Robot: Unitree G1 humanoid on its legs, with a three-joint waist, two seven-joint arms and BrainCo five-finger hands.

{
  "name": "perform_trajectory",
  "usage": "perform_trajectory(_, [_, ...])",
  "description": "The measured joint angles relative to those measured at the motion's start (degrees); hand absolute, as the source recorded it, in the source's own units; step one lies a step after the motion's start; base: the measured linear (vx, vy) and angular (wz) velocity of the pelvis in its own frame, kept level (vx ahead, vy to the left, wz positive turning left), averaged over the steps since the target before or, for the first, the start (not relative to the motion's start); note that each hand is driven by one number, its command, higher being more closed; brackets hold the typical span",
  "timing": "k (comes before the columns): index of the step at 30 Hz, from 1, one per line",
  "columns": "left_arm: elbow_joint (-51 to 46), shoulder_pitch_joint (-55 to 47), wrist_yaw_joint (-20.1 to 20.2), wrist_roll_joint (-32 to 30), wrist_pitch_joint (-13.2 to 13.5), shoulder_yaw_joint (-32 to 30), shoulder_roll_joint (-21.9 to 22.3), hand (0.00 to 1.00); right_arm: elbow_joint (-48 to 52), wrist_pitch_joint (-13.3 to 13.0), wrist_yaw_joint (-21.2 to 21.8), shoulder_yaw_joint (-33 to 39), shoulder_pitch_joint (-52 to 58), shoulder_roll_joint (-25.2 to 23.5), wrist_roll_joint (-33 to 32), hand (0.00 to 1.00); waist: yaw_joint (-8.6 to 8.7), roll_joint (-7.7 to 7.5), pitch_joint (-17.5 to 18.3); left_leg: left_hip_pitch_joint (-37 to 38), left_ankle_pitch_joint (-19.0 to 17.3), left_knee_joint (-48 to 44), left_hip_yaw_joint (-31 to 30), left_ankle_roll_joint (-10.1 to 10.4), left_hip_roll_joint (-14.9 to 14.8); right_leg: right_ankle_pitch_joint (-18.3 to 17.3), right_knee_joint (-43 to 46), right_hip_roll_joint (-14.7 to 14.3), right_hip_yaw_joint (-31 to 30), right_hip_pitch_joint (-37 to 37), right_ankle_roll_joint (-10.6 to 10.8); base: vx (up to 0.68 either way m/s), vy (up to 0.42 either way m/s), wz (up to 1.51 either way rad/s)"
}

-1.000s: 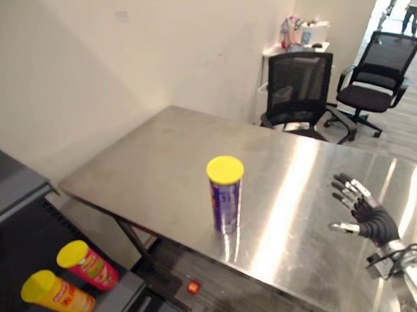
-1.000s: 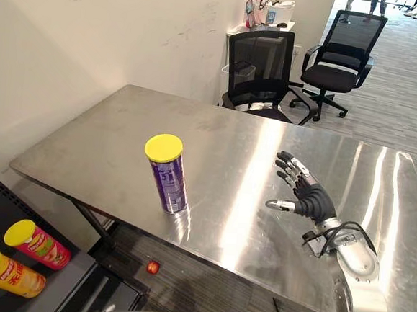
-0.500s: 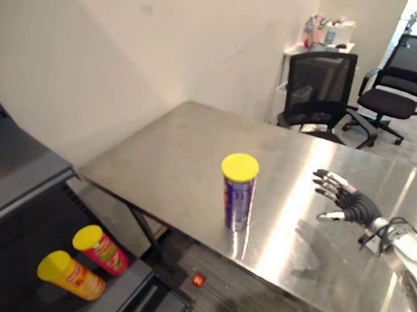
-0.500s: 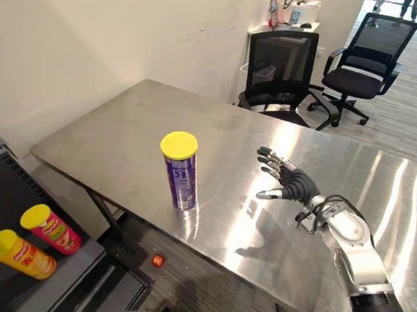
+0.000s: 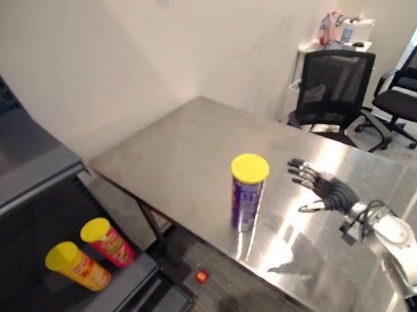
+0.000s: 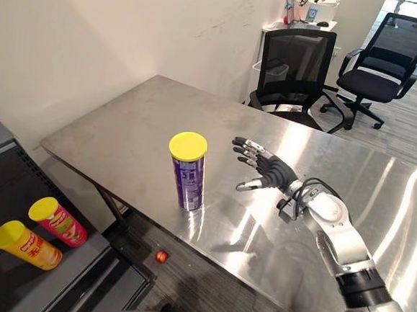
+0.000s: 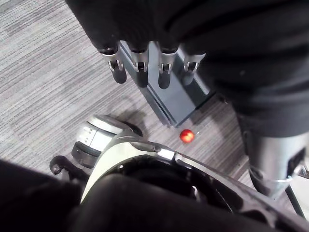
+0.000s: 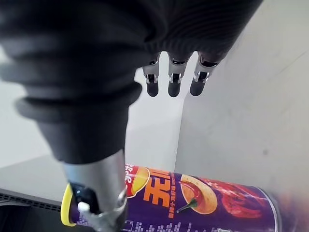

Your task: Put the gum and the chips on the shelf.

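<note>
Standing upright near the front edge of the steel worktop (image 6: 145,129), the purple chips can (image 6: 187,172) with its yellow lid leaves you a free side to grasp. Your right hand (image 6: 265,169) hovers near it, not touching, fingers spread apart and pointing toward the can, holding nothing. Two more cans (image 6: 57,221) stand on the shelf (image 6: 77,270) at lower left. Your left hand (image 7: 141,67) hangs above the floor, fingers relaxed.

Three chip cans (image 6: 188,171) (purple, red, yellow) and two office chairs (image 6: 295,69).
</note>
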State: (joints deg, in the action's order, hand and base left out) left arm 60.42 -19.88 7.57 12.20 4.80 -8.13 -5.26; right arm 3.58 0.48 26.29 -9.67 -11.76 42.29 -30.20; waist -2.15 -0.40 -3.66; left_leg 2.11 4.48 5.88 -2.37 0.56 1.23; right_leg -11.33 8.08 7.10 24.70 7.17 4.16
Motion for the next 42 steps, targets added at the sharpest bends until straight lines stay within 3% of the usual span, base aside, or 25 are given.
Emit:
perform_trajectory(13, [-0.4,0.6,-0.2,0.7,0.0,2.2,-0.7,0.0,-0.4,0.0,-2.2,-3.9,-5.4,-0.8,0.0,0.0,-0.37,-0.14,-2.3,-1.1,0.1,0.0,0.0,0.1,-0.3,0.3,-0.4,-0.4,-0.1,-1.0,-0.2,0.0,-0.001,0.0])
perform_trajectory(25, [-2.2,1.1,-1.1,3.3,0.0,3.4,-1.4,0.0,-2.9,0.2,-3.6,-7.5,-8.8,-9.0,0.9,0.0,-1.47,-0.23,-4.6,-1.7,0.2,0.0,0.0,0.4,-0.8,0.6,-1.1,-1.1,-0.1,-1.3,-0.6,0.01,-0.009,0.0])
perform_trajectory(32, [-2.2,1.9,-1.1,3.3,0.0,3.4,-1.5,0.0,-3.0,0.3,-3.6,-9.1,-8.8,-10.0,1.2,0.0,-2.78,-0.28,-4.6,-2.0,0.3,0.1,0.0,0.5,-0.8,0.6,-1.1,-1.1,-0.1,-1.8,-0.7,0.02,-0.002,0.0])
perform_trajectory(42, [-2.3,1.9,-1.2,3.3,0.0,3.3,-1.6,0.0,-3.0,0.4,-3.4,-11.1,-10.0,-11.9,2.8,0.0,-2.8,-0.44,-4.7,-1.9,0.3,0.1,0.0,0.5,-0.8,0.7,-1.2,-1.1,-0.1,-1.8,-0.7,0.0,0.0,0.0])
